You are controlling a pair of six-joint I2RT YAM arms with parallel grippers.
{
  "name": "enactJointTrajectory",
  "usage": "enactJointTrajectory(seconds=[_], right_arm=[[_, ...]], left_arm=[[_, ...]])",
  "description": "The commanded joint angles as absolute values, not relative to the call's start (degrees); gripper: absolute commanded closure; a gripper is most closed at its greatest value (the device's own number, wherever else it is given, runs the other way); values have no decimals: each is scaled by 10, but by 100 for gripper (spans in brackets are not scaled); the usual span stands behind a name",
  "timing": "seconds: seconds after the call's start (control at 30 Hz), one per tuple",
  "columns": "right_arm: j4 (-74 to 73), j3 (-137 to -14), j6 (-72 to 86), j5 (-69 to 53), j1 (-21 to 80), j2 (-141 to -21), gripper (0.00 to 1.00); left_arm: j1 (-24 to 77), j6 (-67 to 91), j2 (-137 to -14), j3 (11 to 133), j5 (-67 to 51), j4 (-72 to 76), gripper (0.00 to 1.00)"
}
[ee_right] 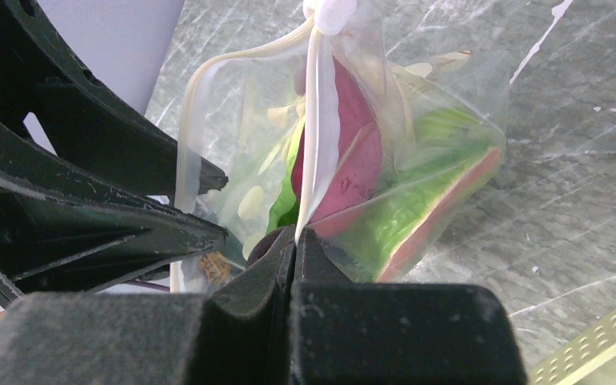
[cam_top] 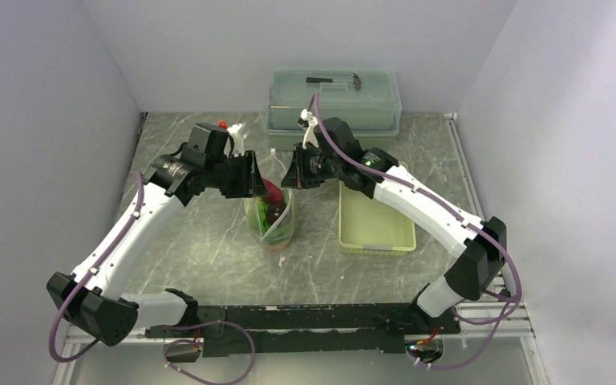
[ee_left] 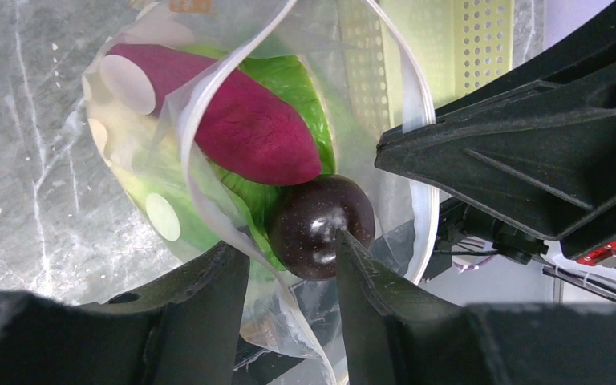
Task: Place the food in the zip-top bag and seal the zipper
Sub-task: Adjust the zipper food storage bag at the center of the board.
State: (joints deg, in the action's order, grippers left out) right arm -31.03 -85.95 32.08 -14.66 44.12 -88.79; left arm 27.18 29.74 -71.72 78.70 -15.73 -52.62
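My worry is the dark round piece. It sits right at the mouth of the zip-top bag, just past the tips of the left gripper, whose jaws stand partly apart and, as far as I can tell, no longer clamp it. If I pull that arm away carelessly, a finger could knock it over the lip onto the table. The bag stands mid-table between the arms, held only where the right gripper is pinched tight on the zipper edge. A tug there could tip it and spill the load. The magenta root also rides high and could block the seal. By my count the bag holds one root, one lettuce leaf, one watermelon slice and one dark piece. Outside it are one perforated tray, one lidded box, and one small red thing too small to name.
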Motion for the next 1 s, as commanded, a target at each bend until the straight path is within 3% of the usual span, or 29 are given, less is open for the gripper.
enactJointTrajectory(seconds=[0.0, 0.63, 0.97], right_arm=[[-256, -862, 349, -165, 437, -880, 100], [-233, -884, 384, -177, 437, -931, 100], [-232, -889, 388, -168, 437, -940, 100]], left_arm=[[270, 288, -705, 778, -193, -486, 51], [270, 285, -652, 719, -239, -414, 45], [271, 242, -661, 786, -179, -525, 39]])
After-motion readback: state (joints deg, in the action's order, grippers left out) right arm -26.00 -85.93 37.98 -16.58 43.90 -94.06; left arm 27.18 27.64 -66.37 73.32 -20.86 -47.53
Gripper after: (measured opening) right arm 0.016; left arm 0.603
